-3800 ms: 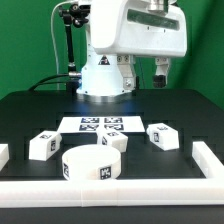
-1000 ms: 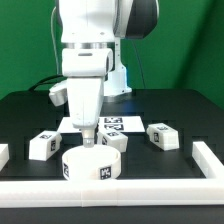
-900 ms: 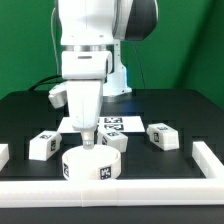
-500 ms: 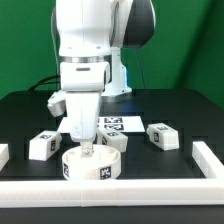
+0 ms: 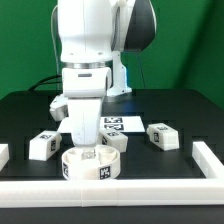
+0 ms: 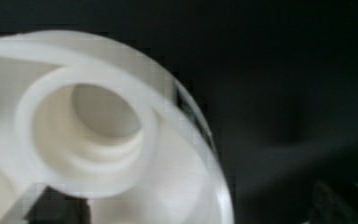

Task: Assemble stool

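The round white disc seat [image 5: 90, 167] lies near the front of the black table, with a marker tag on its side. My gripper [image 5: 88, 151] hangs straight down over it, its fingertips down either side of the seat's rim, and the jaws look open with nothing held. The wrist view's left half is filled by the seat [image 6: 51, 90] very close up, with one round socket hole [image 6: 96, 108] in it. Three white block legs lie loose: one [image 5: 42, 145] on the exterior view's left, one [image 5: 117, 142] just behind the seat and one [image 5: 163, 137] on the right.
The marker board [image 5: 122, 124] lies flat behind the seat, partly hidden by my arm. Long white rim bars run along the front [image 5: 110, 196], the exterior view's right [image 5: 208, 158] and left [image 5: 3, 155] edges. The robot base [image 5: 118, 75] stands at the back.
My arm has swung from the back right to above the seat and then come straight down until the fingertips are down either side of the seat's rim. The parts have not moved.
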`<act>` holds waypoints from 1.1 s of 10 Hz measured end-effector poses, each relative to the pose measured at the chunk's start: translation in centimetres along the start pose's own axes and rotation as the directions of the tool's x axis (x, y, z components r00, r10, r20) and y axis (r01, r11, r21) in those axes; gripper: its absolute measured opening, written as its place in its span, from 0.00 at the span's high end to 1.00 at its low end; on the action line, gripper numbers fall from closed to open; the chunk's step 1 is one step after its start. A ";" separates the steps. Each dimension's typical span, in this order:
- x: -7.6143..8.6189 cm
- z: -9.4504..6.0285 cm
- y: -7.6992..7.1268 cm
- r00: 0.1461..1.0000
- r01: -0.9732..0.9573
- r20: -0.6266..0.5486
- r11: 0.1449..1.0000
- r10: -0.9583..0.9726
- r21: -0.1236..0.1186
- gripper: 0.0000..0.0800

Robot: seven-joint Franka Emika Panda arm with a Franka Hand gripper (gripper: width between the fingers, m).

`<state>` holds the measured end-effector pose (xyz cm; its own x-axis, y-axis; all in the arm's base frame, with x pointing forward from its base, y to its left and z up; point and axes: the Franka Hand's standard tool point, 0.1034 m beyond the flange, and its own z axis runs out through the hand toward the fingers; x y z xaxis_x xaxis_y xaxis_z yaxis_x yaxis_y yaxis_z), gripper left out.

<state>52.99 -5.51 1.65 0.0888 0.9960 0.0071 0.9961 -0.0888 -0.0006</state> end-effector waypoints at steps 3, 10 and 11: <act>-0.1 0.0 0.0 1.000 -0.001 0.000 1.000 0.001 0.000 0.63; -0.1 0.0 0.0 1.000 -0.002 0.001 1.000 0.002 0.001 0.97; -0.1 0.0 0.0 1.000 -0.002 0.001 1.000 0.002 0.001 0.97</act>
<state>52.93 -5.61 1.62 0.0905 0.9959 0.0066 0.9959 -0.0905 -0.0015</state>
